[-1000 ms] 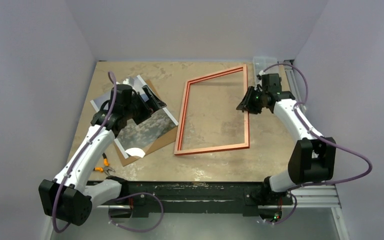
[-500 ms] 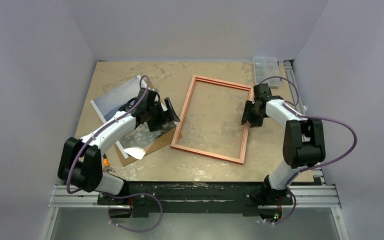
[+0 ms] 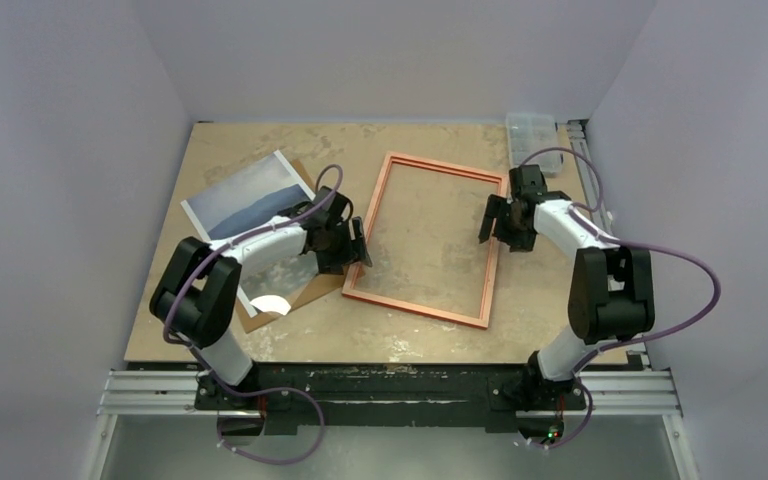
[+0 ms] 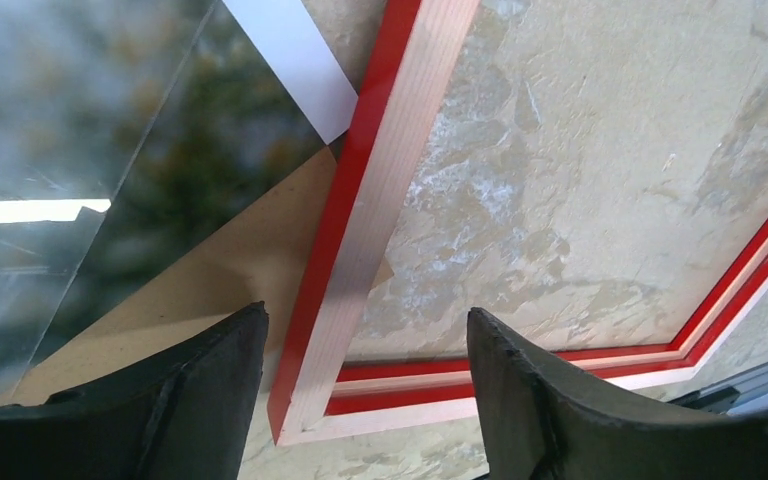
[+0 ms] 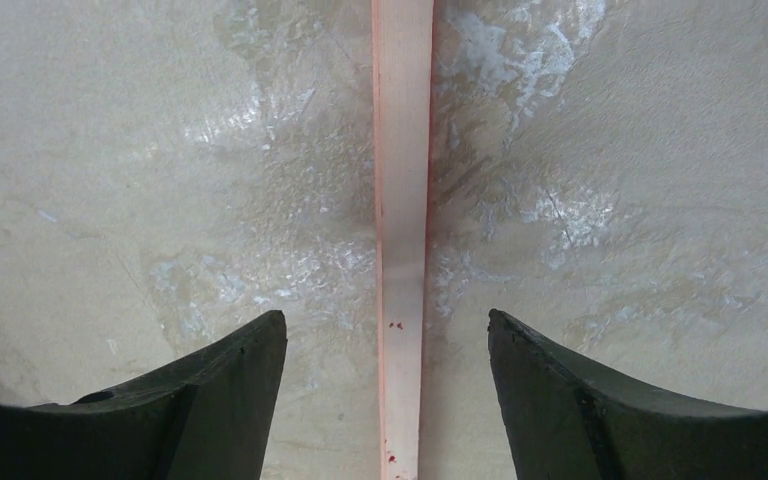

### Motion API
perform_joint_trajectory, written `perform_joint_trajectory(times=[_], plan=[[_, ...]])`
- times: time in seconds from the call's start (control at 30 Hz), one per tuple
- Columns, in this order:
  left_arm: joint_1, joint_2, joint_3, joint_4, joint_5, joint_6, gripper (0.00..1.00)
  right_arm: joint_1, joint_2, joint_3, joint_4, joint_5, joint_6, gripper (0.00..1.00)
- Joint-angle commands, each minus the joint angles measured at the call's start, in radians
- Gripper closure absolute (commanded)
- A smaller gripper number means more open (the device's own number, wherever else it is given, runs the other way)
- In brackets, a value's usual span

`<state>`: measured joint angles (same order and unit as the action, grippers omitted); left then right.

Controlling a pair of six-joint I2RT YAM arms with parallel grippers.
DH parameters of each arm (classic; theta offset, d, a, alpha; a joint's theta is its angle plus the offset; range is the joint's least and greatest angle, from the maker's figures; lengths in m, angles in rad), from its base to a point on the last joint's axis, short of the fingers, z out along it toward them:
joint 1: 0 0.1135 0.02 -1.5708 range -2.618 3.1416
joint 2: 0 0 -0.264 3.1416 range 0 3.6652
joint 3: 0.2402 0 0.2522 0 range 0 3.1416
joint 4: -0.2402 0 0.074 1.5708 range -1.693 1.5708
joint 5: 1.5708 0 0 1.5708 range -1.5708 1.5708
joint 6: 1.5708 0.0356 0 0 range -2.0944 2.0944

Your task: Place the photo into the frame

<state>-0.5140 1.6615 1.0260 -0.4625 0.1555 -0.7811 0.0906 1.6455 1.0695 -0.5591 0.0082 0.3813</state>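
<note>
The frame (image 3: pixel 447 167) is laid flat mid-worktop (image 3: pixel 410 135), w/ L pincer (image 3: pixel 352 243) set open astride its left bar, R pincer (image 3: pixel 500 222) open astride right bar, photo (image 3: pixel 245 195) laid on brown board (image 3: pixel 300 293) just beside.

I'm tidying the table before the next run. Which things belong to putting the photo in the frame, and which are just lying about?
For the job: photo, frame, brown backing board under the photo.
Lying about: clear plastic box at the far right corner.
</note>
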Motion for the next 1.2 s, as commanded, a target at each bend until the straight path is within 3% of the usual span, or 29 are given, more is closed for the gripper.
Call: perform_joint_trajectory(times=[0.0,0.1,0.3,0.47,0.67,1.17], plan=[[-0.042,0.01,0.034,0.032,-0.014,0.014,0.34,-0.003,-0.056,0.005,0.014,-0.006,0.012,0.28],[-0.08,0.038,0.052,0.012,-0.03,-0.008,0.46,-0.004,-0.066,0.006,0.011,-0.006,0.014,0.28],[-0.138,0.072,0.066,-0.054,-0.099,-0.062,0.82,-0.004,-0.115,0.009,0.003,-0.056,0.013,0.27],[-0.198,0.035,0.026,-0.065,-0.139,-0.147,0.96,-0.004,-0.166,0.011,-0.008,-0.094,0.007,0.27],[-0.247,-0.002,-0.036,0.0,-0.143,-0.228,0.98,-0.003,-0.206,-0.003,0.003,-0.152,0.005,0.26],[-0.358,0.072,0.061,-0.046,-0.137,-0.206,1.0,-0.003,-0.235,-0.01,0.004,-0.177,-0.006,0.25]])
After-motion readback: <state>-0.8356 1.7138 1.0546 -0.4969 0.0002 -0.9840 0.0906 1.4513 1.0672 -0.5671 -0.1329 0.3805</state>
